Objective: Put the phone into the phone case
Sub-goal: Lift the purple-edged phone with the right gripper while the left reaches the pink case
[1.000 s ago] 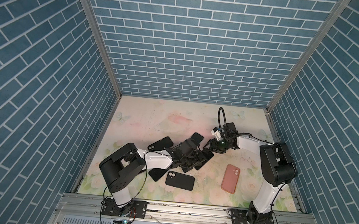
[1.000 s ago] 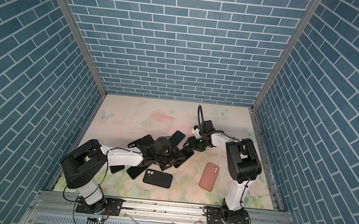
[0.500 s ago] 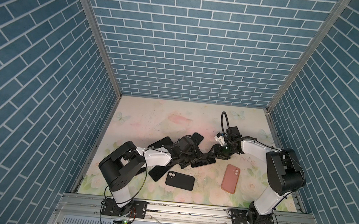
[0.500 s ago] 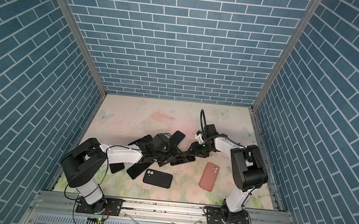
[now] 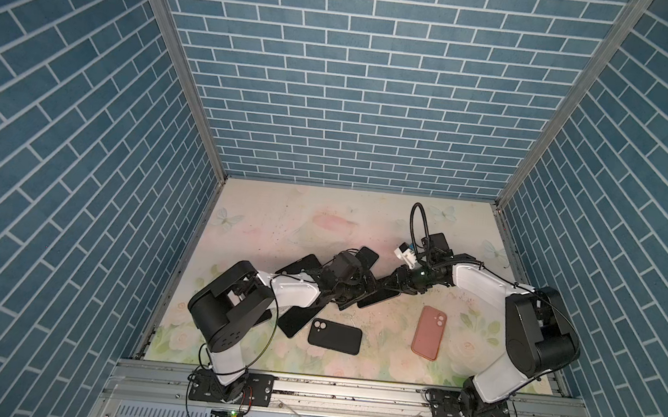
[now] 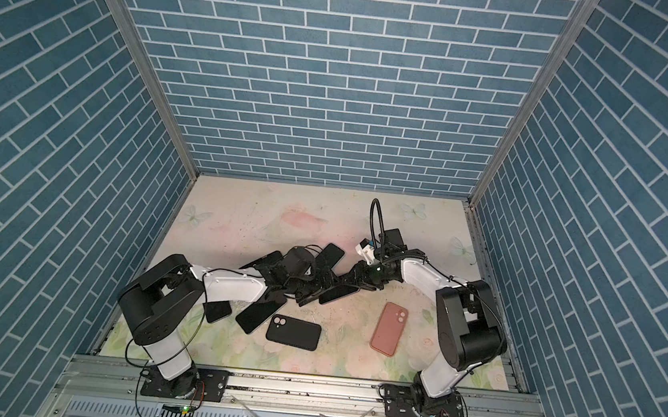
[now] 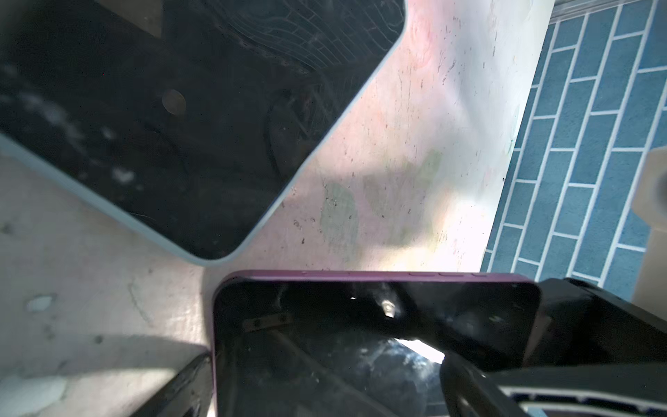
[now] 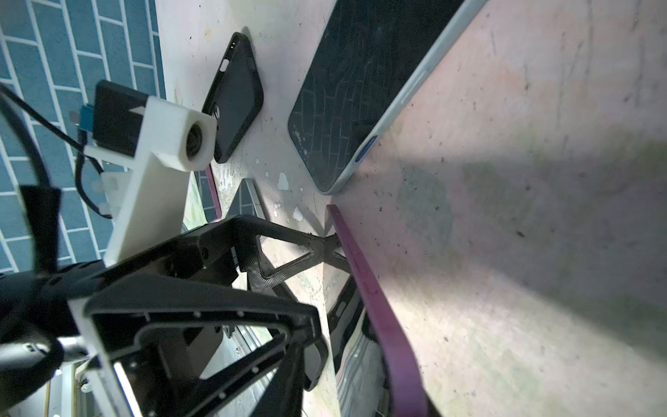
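Observation:
A dark-screened phone with a purple rim is tilted up mid-table, where both arms meet in both top views. My left gripper is open wide, a finger beside the phone's edge. My right gripper straddles the phone's end. Its visible pad stands slightly off the screen; the other finger is hidden. A black phone case and a pink phone case lie near the front.
A phone with a pale blue rim and another black case lie just behind the grippers. More dark phones lie under my left arm. Blue brick walls enclose the table on three sides.
My right gripper has risen a little, and its jaws have narrowed around the phone's end. The left gripper stays wide open in the same place.

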Controlling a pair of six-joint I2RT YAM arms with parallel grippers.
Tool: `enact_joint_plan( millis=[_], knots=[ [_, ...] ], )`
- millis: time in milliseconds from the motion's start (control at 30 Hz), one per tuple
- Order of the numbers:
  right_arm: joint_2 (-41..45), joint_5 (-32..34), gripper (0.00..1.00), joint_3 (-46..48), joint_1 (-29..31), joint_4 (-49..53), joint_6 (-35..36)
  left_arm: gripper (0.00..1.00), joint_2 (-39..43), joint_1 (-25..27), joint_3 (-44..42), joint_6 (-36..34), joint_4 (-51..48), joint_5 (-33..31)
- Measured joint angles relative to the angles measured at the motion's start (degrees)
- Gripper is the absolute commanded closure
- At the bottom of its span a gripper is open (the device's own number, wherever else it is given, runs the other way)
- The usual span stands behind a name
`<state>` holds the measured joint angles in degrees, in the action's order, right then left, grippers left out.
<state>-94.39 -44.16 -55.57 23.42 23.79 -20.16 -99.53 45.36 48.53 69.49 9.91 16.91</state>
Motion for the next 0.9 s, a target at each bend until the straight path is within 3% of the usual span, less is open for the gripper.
enact_joint_plan(
  millis=[400,733,900],
  knots=[
    [0.2,-0.5,1.00,0.0,0.1,0.1,-1.0,0.00,1.0,-1.0,0.0,-2.1,-2.0,-0.2],
    [8.1,9.8,1.00,-0.1,-1.4,2.0,-4.1,0.00,9.5,-1.0,1.8,-8.9,-19.8,-7.7],
    [13.4,18.4,1.00,-1.6,-2.9,5.3,-6.1,0.00,12.2,2.4,9.4,-12.7,-29.2,-12.2]
  ],
)
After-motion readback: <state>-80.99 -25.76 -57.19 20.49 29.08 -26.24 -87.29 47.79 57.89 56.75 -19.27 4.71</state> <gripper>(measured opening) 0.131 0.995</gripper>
